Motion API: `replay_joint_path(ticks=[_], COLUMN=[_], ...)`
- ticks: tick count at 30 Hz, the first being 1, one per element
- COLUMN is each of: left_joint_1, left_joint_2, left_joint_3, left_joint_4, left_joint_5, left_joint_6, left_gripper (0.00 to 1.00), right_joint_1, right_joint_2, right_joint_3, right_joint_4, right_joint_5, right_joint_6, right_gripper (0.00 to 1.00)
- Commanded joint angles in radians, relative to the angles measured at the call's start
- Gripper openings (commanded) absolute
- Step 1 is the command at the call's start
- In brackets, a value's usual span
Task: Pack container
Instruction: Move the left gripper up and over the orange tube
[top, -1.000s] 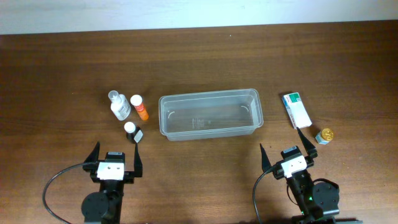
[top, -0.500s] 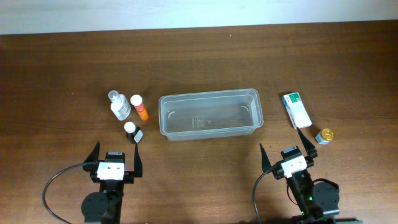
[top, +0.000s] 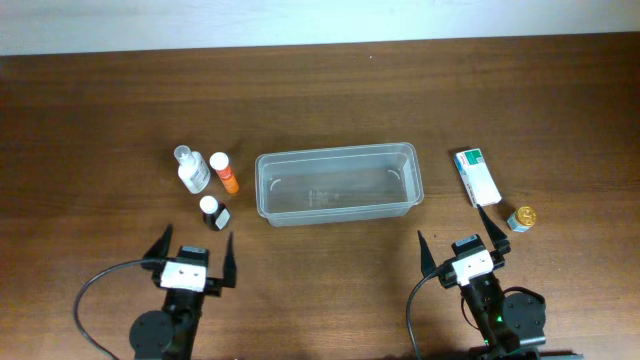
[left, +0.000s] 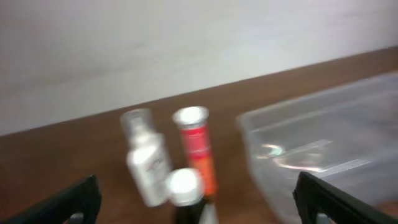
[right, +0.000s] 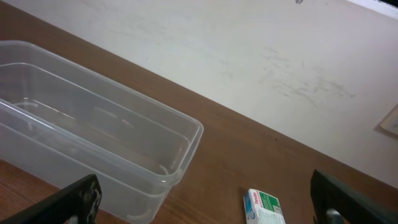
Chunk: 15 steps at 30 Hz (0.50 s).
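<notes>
The clear plastic container (top: 336, 183) stands empty at the table's middle; it also shows in the left wrist view (left: 323, 137) and the right wrist view (right: 93, 130). Left of it stand a clear bottle (top: 192, 169), an orange tube (top: 226, 172) and a small dark bottle with a white cap (top: 212, 212). Right of it lie a white-and-green carton (top: 477, 177) and a small gold-capped jar (top: 521, 218). My left gripper (top: 195, 250) is open and empty, just in front of the dark bottle. My right gripper (top: 462, 240) is open and empty, in front of the carton.
A pale wall runs behind the table's far edge (top: 320, 40). Black cables loop beside each arm base near the front edge. The left wrist view is blurred.
My left gripper has shifted slightly right and turned a little. The right arm and all objects have not moved.
</notes>
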Motion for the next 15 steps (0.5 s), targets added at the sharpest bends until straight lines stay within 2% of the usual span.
replay_joint_path(ticks=[1,5,8,14,15], left_joint_1=[0.003,0.003,0.003,0.003,0.003], left_joint_2=[-0.008,0.018,0.101,0.494,0.629], left_joint_3=[0.114,0.303,0.477,0.921,1.064], left_joint_4=[-0.012,-0.093,-0.198,-0.595,-0.724], left_joint_5=[0.215,0.181,0.165,0.173,0.172], left_joint_6=[-0.026,-0.040,-0.040,-0.039,-0.037], left_gripper=[0.99,0.99,0.99,0.99,0.99], right_joint_1=[-0.008,-0.008,-0.008,-0.008,-0.008], right_joint_2=[-0.006,-0.006,-0.006,-0.006,-0.006], right_joint_3=[-0.005,-0.005,-0.005,-0.005,-0.005], right_joint_4=[-0.007,-0.007,-0.007,-0.007,-0.007], right_joint_5=[0.005,0.006,0.005,0.006,0.006], right_joint_6=[0.009,0.009,0.009,0.009,0.009], right_gripper=[0.98,0.98,0.98,0.98,0.98])
